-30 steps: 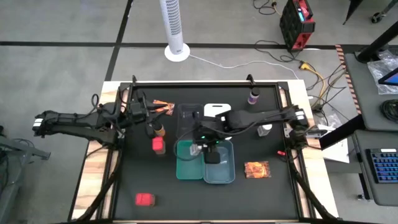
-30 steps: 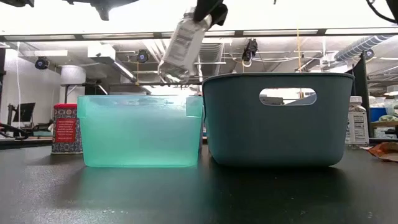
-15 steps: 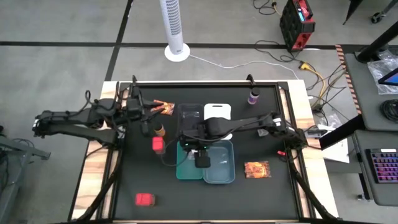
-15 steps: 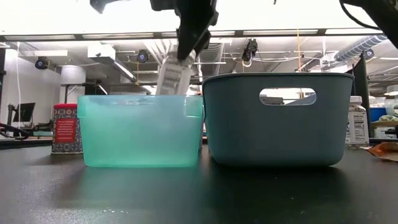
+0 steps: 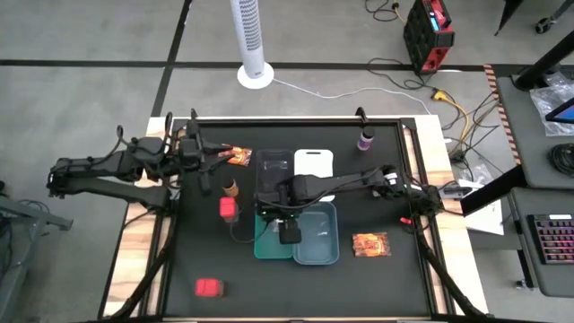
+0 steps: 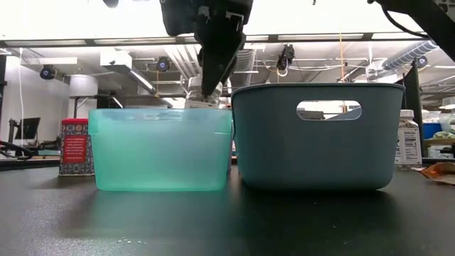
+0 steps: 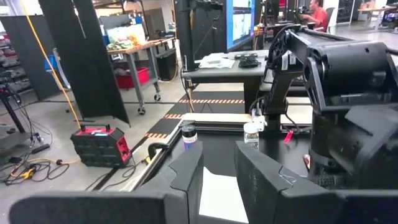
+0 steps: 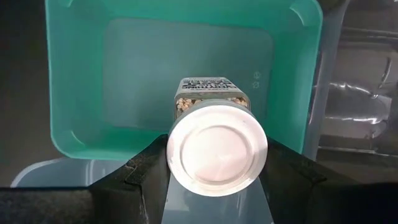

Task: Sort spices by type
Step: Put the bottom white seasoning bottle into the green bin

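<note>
One white-capped jar [image 8: 217,146] sits clamped in the right gripper [image 5: 285,222], whose jaws are closed on it just below the cap. The gripper hangs over the teal tray [image 5: 267,243], and in the low view the jar's lower end [image 6: 199,99] reaches about to that tray's rim. The grey-blue tray [image 5: 317,240] stands touching the teal one on its right.

The left gripper [image 5: 218,154] waits near the counter's [image 5: 359,287] far left, its jaws parted with nothing between them, pointing at a clear packet of orange-red contents [image 5: 238,155]. A brown-capped bottle [image 5: 230,187] and a red box [image 5: 229,209] stand just left of the teal tray. Another red box [image 5: 208,287] lies near the front left corner, a second packet [image 5: 371,244] right of the grey-blue tray, and a purple bottle [image 5: 365,140] near the far edge. The second jar [image 6: 407,141] is probably the one at the low view's right edge.
</note>
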You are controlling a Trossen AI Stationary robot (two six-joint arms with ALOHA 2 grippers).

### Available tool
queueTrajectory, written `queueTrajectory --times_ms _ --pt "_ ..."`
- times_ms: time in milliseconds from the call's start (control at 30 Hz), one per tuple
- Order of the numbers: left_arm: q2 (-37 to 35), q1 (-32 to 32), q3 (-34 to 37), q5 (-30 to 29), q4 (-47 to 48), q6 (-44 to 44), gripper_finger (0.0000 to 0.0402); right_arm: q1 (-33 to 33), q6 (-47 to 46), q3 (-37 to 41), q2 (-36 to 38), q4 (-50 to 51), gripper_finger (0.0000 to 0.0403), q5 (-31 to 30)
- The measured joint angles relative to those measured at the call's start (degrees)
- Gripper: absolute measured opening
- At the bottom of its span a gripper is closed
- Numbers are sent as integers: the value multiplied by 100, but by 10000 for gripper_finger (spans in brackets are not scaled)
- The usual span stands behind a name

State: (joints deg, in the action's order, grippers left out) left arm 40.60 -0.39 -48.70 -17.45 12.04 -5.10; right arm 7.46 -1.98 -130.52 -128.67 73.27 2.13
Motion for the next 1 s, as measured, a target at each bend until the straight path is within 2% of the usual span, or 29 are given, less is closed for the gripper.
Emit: queueTrajectory --times_ms 367,567,833,1000 --pt "-22 0 -1 0 107 -38 75 0 -37 2 -87 -26 198 -5" --pt "-20 -2 -1 0 151 -62 75 0 -52 4 -87 -26 215 -13" --pt "-20 -2 4 0 153 -84 75 0 -38 7 -87 -28 203 -15" --pt "-20 -2 6 0 153 -84 75 0 -37 9 -87 -31 229 -27"
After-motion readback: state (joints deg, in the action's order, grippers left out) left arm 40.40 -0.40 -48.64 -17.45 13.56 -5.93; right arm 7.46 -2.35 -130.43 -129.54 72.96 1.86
